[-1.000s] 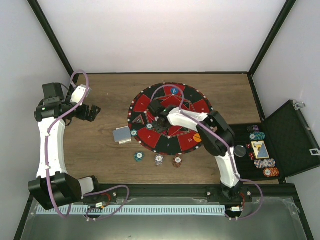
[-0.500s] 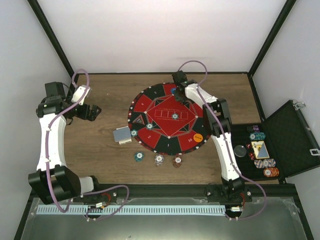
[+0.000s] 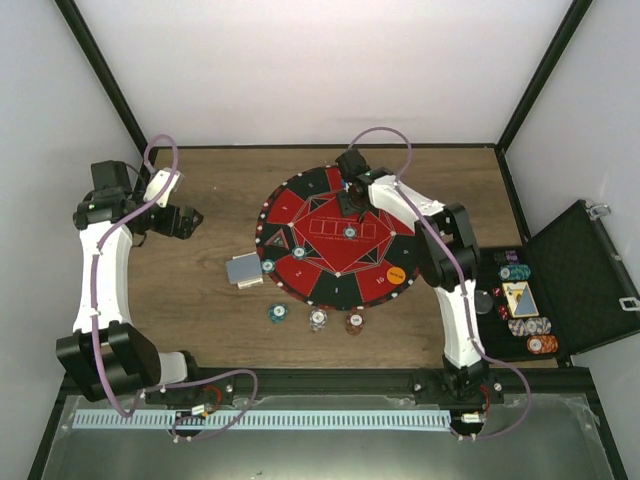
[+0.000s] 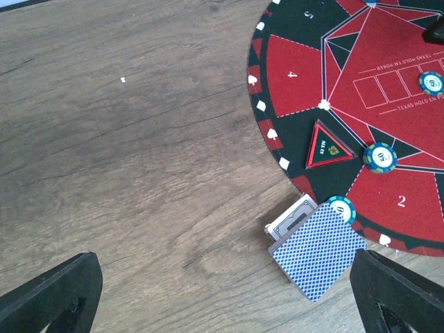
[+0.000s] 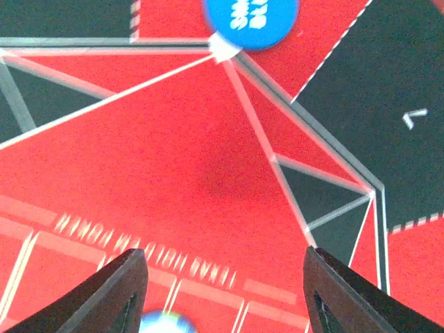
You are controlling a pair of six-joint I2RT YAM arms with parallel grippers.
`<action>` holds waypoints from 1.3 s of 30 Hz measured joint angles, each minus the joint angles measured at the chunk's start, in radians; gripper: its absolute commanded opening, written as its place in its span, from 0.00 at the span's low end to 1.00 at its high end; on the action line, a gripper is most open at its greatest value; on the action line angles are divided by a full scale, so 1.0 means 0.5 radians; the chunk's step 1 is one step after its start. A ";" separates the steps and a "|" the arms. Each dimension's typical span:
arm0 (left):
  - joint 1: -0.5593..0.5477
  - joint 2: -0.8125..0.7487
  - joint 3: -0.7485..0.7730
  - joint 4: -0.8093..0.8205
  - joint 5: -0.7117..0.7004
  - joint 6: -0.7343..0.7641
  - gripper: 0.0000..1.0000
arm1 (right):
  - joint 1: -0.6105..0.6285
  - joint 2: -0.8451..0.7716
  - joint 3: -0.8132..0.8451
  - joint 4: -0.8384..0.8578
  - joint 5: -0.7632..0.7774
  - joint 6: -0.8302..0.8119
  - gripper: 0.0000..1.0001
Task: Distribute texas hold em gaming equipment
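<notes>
At the upper left of the top view, the left gripper [image 3: 186, 219] hangs over the bare wooden surface [image 3: 200, 300]. Its fingers [image 4: 52, 295] stand wide apart and there is nothing between them.

To the right of it lies the deck of cards [image 3: 245, 270], just beside the left edge of the round red-and-black mat [image 3: 300, 205]. In the left wrist view the blue patterned back of the deck faces up. A teal-edged chip [image 4: 342, 207] on the rim of the mat touches the corner of the deck. A second chip [image 3: 298, 253] lies on the lower left part of the mat, near a black triangle marker [image 3: 274, 237]. The centre chip [image 3: 349, 232] lies in the middle of the mat.

Below the mat, three chips lie in a row on the surface, apart from each other: a teal chip [image 3: 278, 313], a white chip [image 3: 318, 320] and a maroon chip [image 3: 354, 323].

The right gripper [image 3: 347, 204] is over the upper part of the mat. Its fingers [image 5: 128, 291] are apart above the red field and hold nothing. The blue button disc [image 5: 251, 21] lies at the top of the right wrist view. The orange button disc [image 3: 396, 275] lies on the lower right part of the mat.

At the right of the frame the black case [image 3: 585, 270] lies open, with stacks of chips [image 3: 528, 326] inside.
</notes>
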State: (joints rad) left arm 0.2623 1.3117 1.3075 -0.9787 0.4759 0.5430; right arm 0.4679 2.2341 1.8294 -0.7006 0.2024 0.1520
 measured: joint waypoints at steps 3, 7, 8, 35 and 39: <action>0.000 -0.002 0.001 0.000 0.001 -0.002 1.00 | 0.065 -0.234 -0.249 0.040 -0.046 0.060 0.67; 0.000 -0.012 0.001 -0.002 0.001 -0.002 1.00 | 0.141 -0.465 -0.515 0.118 -0.106 0.155 0.68; 0.000 -0.016 0.001 -0.002 0.001 -0.002 1.00 | 0.154 -0.500 -0.571 0.135 -0.114 0.175 0.67; 0.000 -0.032 0.018 -0.005 -0.006 -0.022 1.00 | 0.166 -0.278 -0.694 0.319 -0.049 0.275 0.25; 0.000 -0.026 0.018 0.000 -0.008 -0.022 1.00 | 0.050 -0.195 -0.585 0.356 -0.032 0.251 0.24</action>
State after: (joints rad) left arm 0.2623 1.2987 1.3167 -0.9787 0.4721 0.5320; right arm 0.4931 2.1365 1.5368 -0.5224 0.1864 0.2775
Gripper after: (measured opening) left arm 0.999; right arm 0.248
